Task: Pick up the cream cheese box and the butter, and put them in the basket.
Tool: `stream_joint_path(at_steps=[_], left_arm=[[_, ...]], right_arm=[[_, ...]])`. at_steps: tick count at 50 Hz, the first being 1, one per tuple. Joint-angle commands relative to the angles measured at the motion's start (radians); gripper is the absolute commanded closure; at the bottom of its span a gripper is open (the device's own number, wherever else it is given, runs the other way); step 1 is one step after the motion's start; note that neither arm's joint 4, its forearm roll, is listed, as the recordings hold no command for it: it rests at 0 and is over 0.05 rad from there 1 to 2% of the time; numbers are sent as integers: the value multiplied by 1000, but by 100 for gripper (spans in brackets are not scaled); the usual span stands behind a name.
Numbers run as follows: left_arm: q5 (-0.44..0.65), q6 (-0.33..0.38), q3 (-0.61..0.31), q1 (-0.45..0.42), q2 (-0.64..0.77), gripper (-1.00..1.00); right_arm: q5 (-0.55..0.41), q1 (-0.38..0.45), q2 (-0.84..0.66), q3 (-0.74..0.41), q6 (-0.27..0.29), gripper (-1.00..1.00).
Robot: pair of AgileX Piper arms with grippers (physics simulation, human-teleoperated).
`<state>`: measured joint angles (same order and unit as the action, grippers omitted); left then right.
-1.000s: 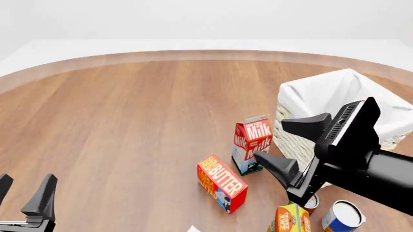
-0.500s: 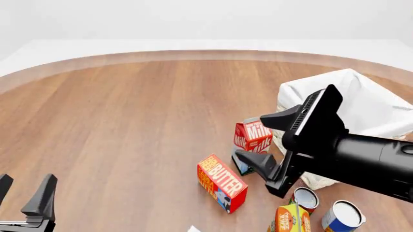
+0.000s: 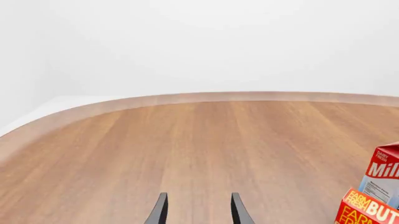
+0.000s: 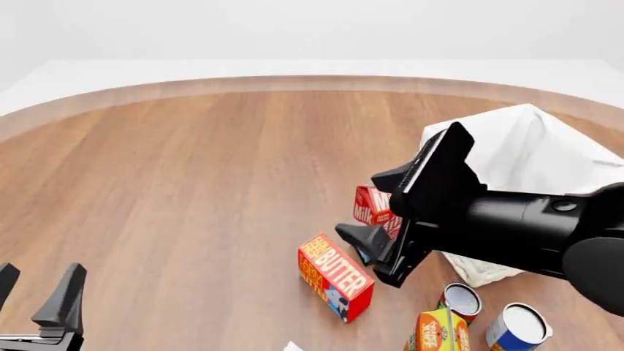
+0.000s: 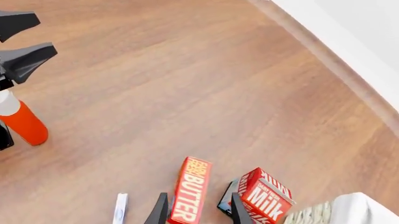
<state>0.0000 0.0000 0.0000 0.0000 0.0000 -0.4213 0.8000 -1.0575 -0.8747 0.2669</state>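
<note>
The butter [image 4: 335,276], a red and orange carton, lies on the wooden table left of and nearer than the basket [image 4: 531,150]. It also shows in the right wrist view [image 5: 190,189] and at the edge of the left wrist view [image 3: 367,211]. My right gripper [image 4: 359,206] is open and empty. It hovers just above and right of the butter, in front of the milk carton [image 4: 373,207]. In the right wrist view its fingers [image 5: 160,211] straddle the butter's near end. My left gripper [image 4: 37,289] is open and empty at the near left. I cannot make out the cream cheese box.
The milk carton [image 5: 262,196] stands between the butter and the basket. Two open cans [image 4: 458,300] [image 4: 516,327] and an orange-yellow juice carton [image 4: 436,333] sit near the front right. A small white flat thing [image 5: 119,208] lies near the butter. An orange and white cylinder [image 5: 25,123] stands by the left arm.
My right gripper has swung left, away from the basket, and now covers more of the milk carton, close over the butter. The left arm and the objects have not moved.
</note>
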Motion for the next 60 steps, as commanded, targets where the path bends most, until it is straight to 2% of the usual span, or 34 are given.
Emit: stream_joint_path(at_steps=[1, 9, 16, 21, 47, 52, 57, 58, 60], left_arm=[[0, 0, 0, 0, 0, -100], [0, 0, 0, 0, 0, -100], [0, 0, 0, 0, 0, -100], [0, 0, 0, 0, 0, -100], [0, 0, 0, 0, 0, -100], [0, 0, 0, 0, 0, -100], [0, 0, 0, 0, 0, -100], [0, 0, 0, 0, 0, -100], [0, 0, 0, 0, 0, -100]], right_arm=[[22, -3, -58, -6, -30, -100], [45, -5, -68, 10, -46, -100], [62, -25, -74, 26, -89, -100], [32, -42, -111, 12, -160, -100], [130, -58, -161, 65, -161, -100], [171, -65, -201, 79, -157, -100], [235, -60, -270, 103, -184, -100], [273, -34, -326, 134, -201, -100], [279, -38, -331, 135, -199, -100]])
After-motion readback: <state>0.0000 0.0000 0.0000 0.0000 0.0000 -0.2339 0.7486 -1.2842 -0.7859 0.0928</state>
